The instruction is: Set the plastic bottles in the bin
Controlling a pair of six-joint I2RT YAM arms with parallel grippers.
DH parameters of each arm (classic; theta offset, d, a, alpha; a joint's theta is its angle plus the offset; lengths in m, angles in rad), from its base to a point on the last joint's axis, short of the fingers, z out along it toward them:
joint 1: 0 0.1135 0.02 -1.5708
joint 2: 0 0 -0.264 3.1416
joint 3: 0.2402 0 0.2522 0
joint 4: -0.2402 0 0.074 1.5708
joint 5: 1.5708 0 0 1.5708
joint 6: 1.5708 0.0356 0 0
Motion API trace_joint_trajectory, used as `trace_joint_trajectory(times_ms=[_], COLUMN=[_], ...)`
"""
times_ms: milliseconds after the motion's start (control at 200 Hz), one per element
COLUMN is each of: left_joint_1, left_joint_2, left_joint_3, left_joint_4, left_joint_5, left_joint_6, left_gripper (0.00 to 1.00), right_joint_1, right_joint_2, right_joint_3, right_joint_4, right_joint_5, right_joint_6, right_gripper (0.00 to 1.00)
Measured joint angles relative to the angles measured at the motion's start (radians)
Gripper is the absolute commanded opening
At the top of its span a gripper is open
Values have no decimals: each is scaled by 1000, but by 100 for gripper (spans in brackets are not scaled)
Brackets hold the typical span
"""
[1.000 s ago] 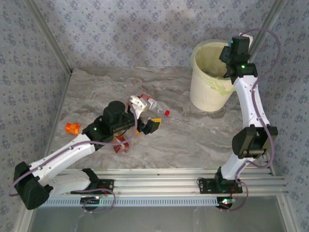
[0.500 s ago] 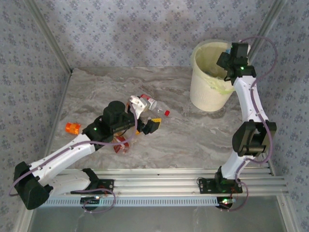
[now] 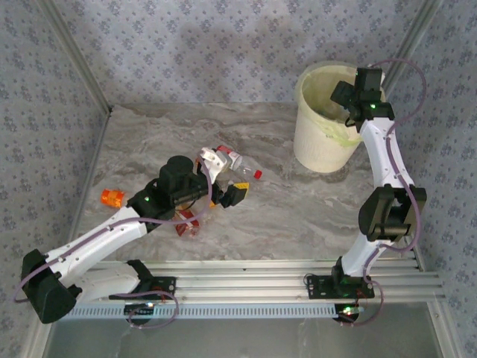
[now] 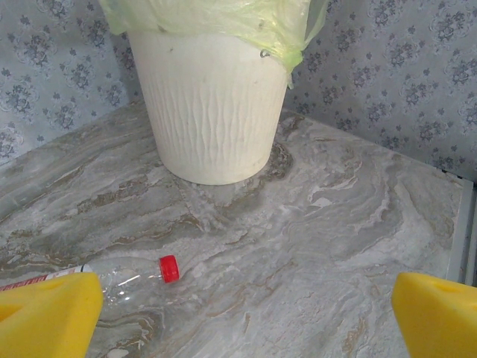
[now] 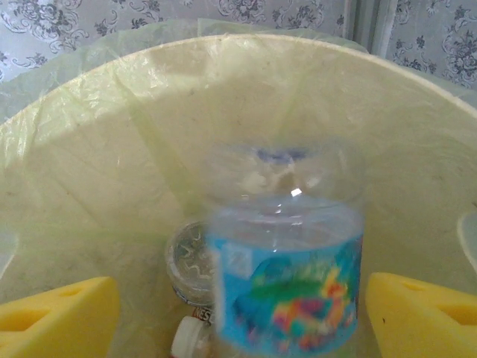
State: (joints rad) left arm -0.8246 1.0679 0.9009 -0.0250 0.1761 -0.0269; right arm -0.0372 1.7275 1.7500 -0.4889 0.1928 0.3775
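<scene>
Blue-labelled bottle [image 5: 287, 276] shows blurred inside the bin [image 3: 317, 142], at the counter [image 3: 298, 216] far-right corner, apparently loose between the spread right gripper [image 5: 242, 313]. Best stay wide and centred until it drops. Left gripper [image 4: 246, 317] gapes above a red-capped bottle [image 4: 134, 274].

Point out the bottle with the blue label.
The blurred clear bottle between the right gripper's pads, in the bin's mouth. The red-capped bottle and the orange bottle lie on the table, without blue.
</scene>
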Motion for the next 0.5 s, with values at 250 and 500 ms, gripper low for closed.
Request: trace_joint_trajectory(times_ms=[250,500], left_joint_1=[0,0], left_joint_2=[0,0], left_joint_3=[0,0], left_joint_4=[0,0], left_joint_5=[7,10], left_joint_6=[0,0], left_gripper=[100,100], right_joint_1=[0,49], right_joint_2=[-58,-194], right_joint_3=[-8,-54], right_joint_4=[0,10], right_joint_5=[-3,5], right_joint_6=[-2,-39], right_gripper=[89,89])
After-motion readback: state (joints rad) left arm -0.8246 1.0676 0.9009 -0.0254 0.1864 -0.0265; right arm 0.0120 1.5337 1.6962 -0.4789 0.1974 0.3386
